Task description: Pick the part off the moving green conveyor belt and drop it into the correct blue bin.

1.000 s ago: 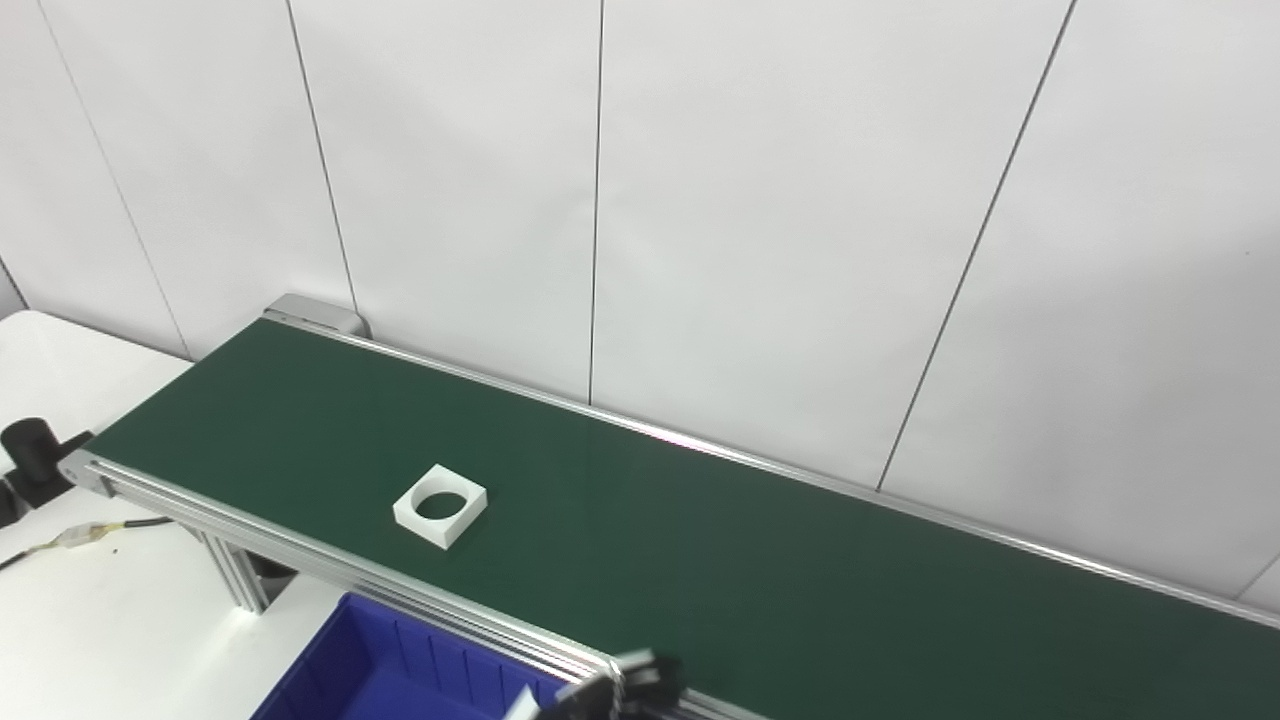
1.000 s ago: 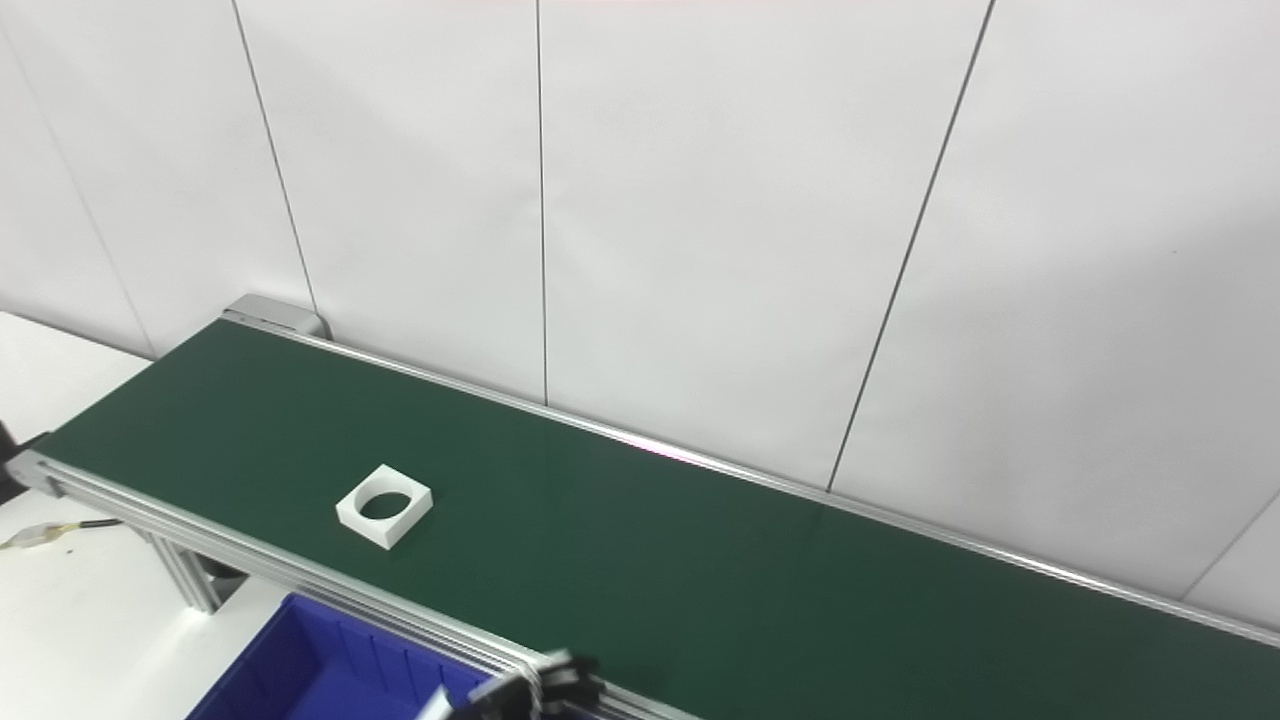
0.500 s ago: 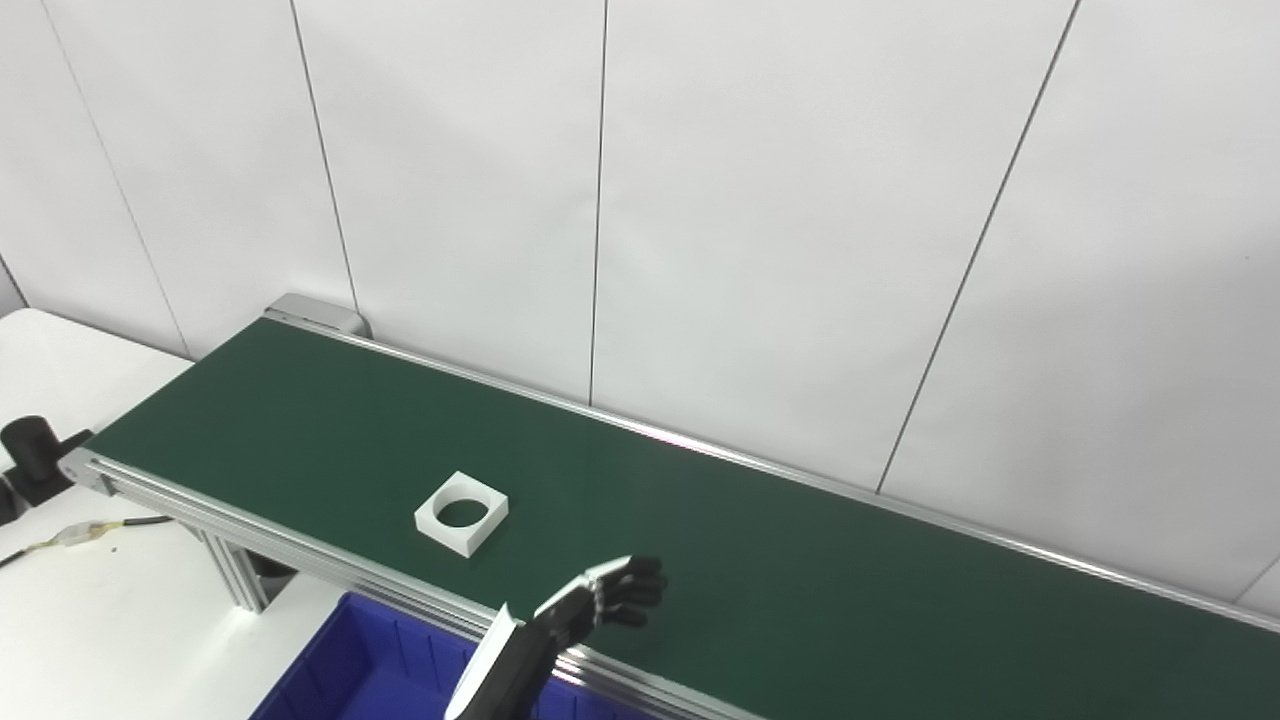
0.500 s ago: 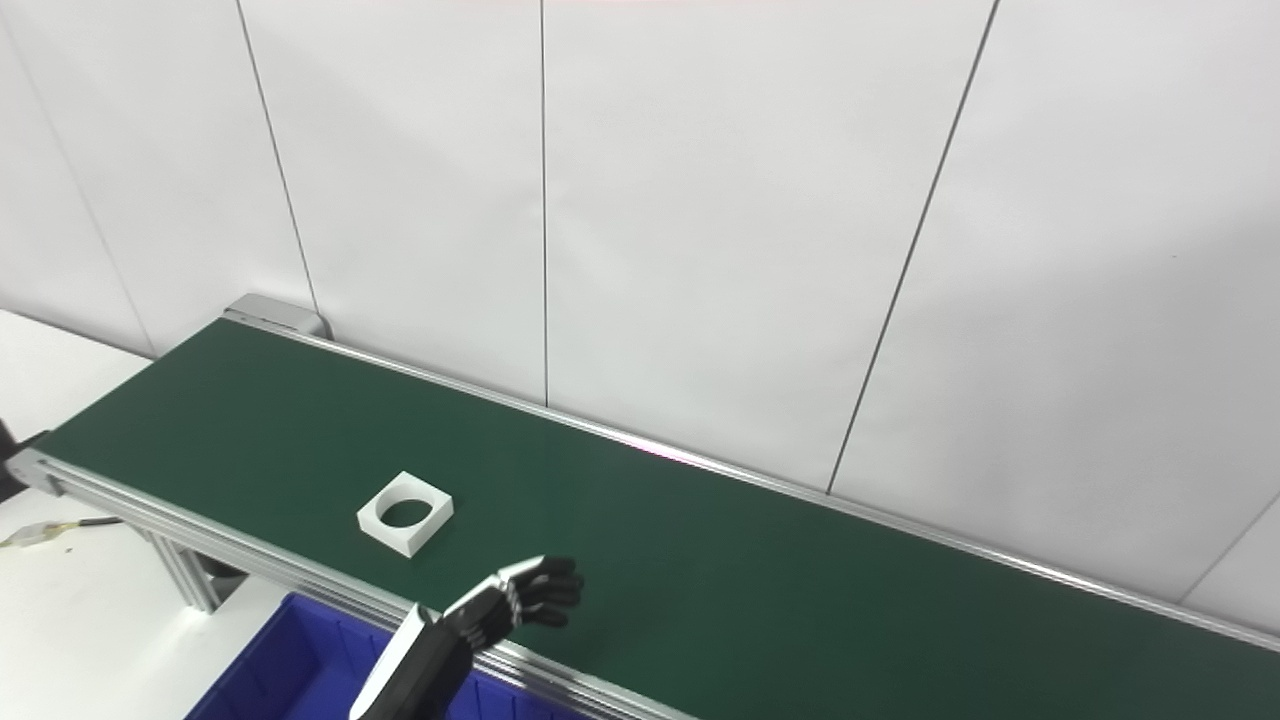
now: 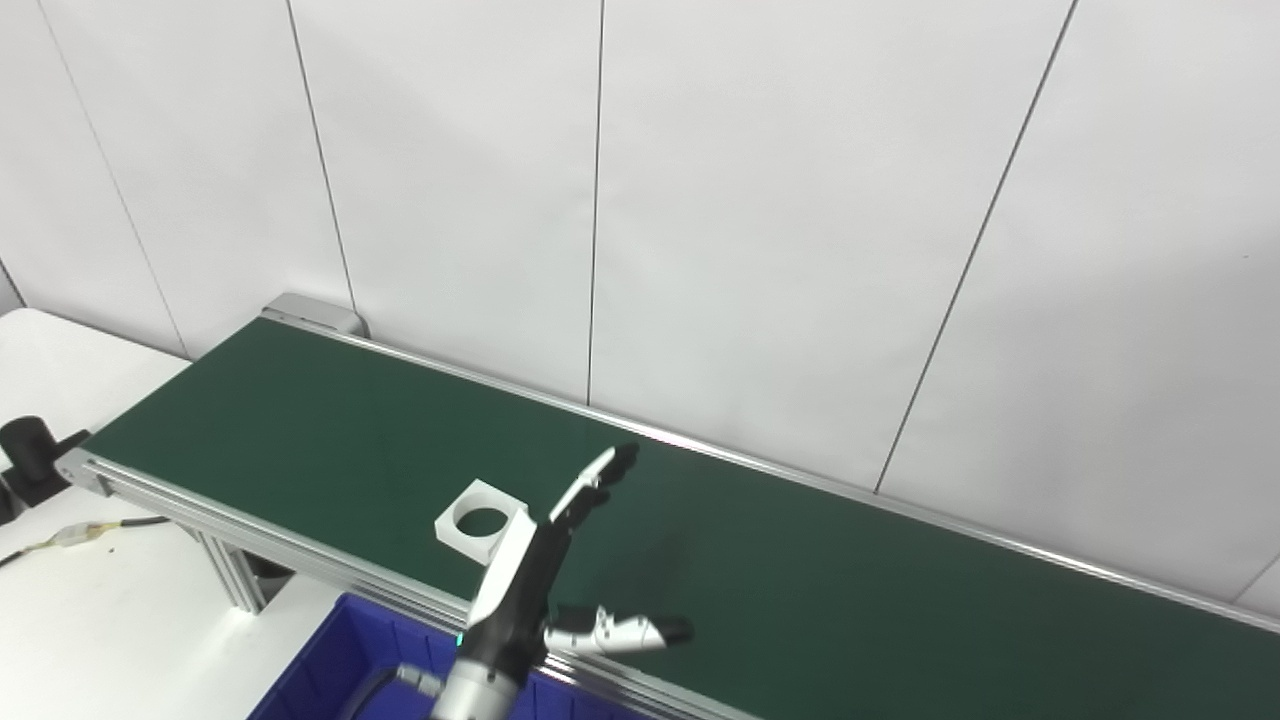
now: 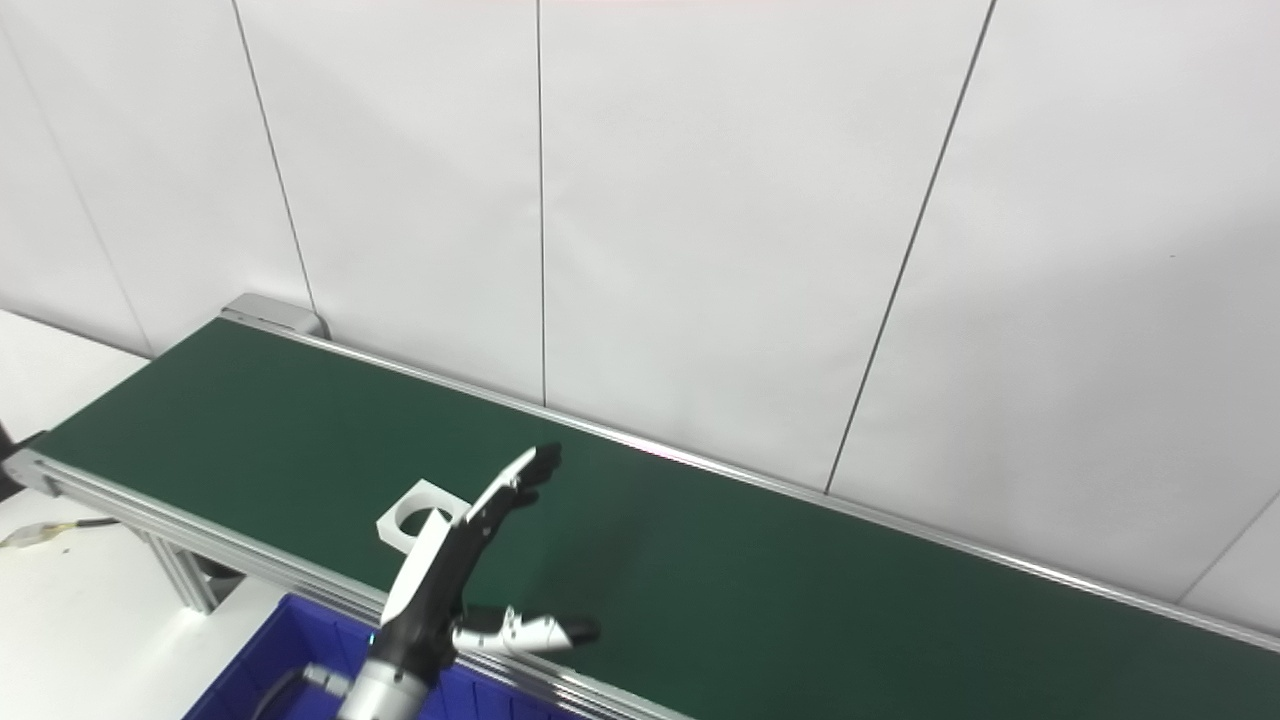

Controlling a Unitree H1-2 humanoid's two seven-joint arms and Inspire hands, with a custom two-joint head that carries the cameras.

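Note:
A white square part with a round hole (image 5: 478, 519) lies on the green conveyor belt (image 5: 800, 570), near its front rail. My left hand (image 5: 560, 560) is raised over the belt just right of the part and hides its right corner. The hand is open, with the fingers (image 5: 598, 478) stretched up and back and the thumb (image 5: 625, 632) pointing right. Nothing is held in it. A blue bin (image 5: 340, 675) sits below the belt's front rail, under my left arm. My right hand is out of view.
A white table (image 5: 90, 610) lies at the left with a cable (image 5: 80, 536) and a black device (image 5: 25, 450). The belt's metal leg (image 5: 235, 580) stands by the bin. White wall panels (image 5: 700, 200) rise right behind the belt.
My left hand has risen from the front rail, spread wide and moved over the belt beside the part. The part has travelled right along the belt.

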